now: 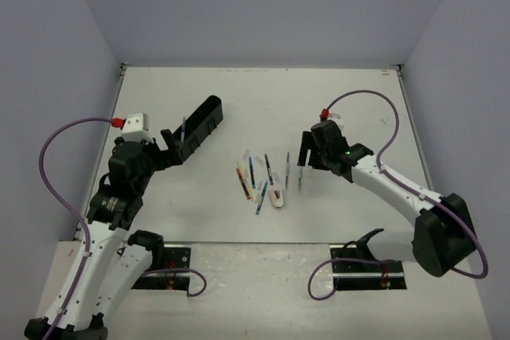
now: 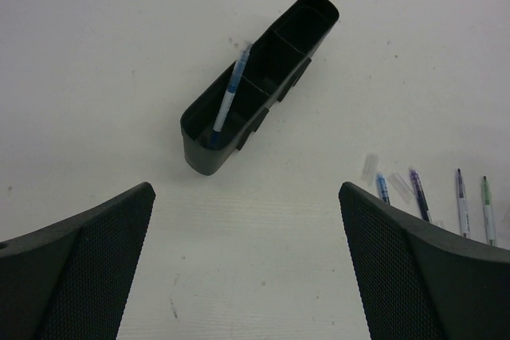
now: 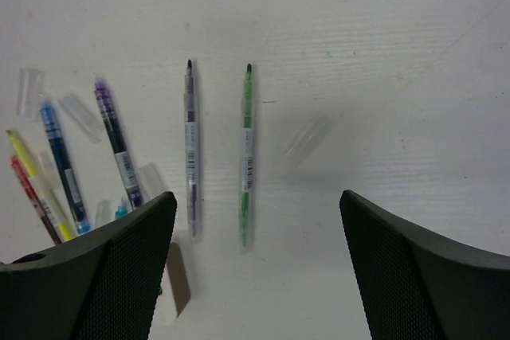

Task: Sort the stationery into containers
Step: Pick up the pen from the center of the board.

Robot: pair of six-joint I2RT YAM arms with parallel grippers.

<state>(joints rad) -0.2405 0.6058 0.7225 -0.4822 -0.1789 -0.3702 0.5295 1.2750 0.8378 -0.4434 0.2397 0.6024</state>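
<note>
Over on the left, the left gripper hangs with its jaws spread wide and nothing between them. It points at the near end of the black tray and stops just short of it. The tray lies at a slant on the white table, well apart from the loose pens. A blue-and-white pen stands tilted in the end compartment nearest that gripper, its top leaning out over the divider. There is a printed band on its barrel, too small to read.

Mid-table the rest lies in a loose fan. A yellow pen and a red pen lie close together, followed by a dark blue pen and a purple pen, with clear caps scattered among them. At the near edge of the fan a pinkish-white stapler lies just beside another short blue pen.

Further right a grey pen and a green pen lie parallel and apart, tips pointing away from the arms. Both carry white labels with dark print, too blurred to make out. A lone clear cap lies to the right of the green one.

The right gripper hovers over those two pens with its jaws parted and grips nothing. In its wrist view both pens lie in the gap between the fingers.
</note>
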